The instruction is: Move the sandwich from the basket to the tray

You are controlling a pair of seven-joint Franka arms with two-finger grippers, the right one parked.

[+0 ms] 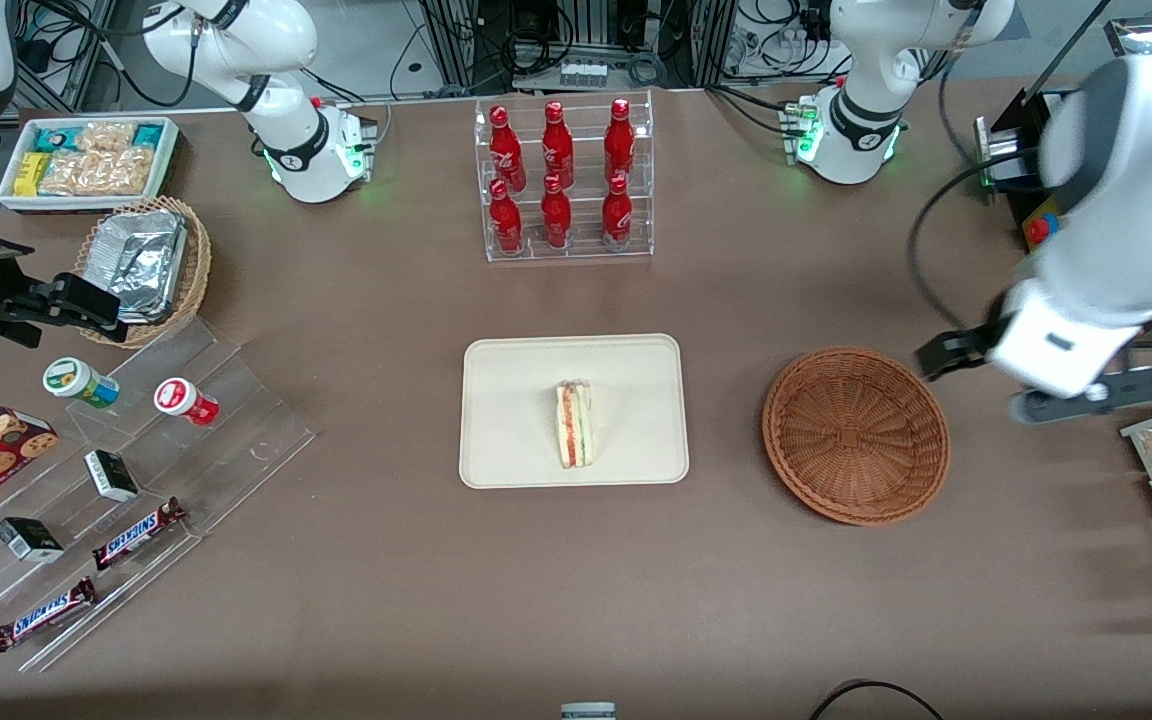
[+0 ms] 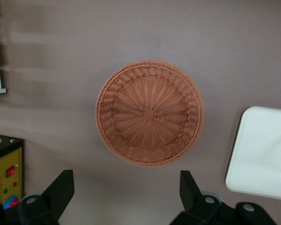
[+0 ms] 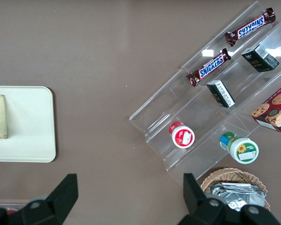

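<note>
The sandwich (image 1: 575, 423) lies on the tray (image 1: 506, 420) in the middle of the table (image 1: 386, 560). The basket (image 1: 855, 434) sits near the tray. The gripper (image 2: 126, 194) hangs above the table beside the basket, its fingers (image 2: 61, 187) wide apart, holding nothing.

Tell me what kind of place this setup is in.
Probably a robotics lab staged as a snack counter: an acrylic rack of red bottles, Snickers bars on clear steps, and cabling near the arm bases. The open end effector hovers above the wicker basket.
</note>
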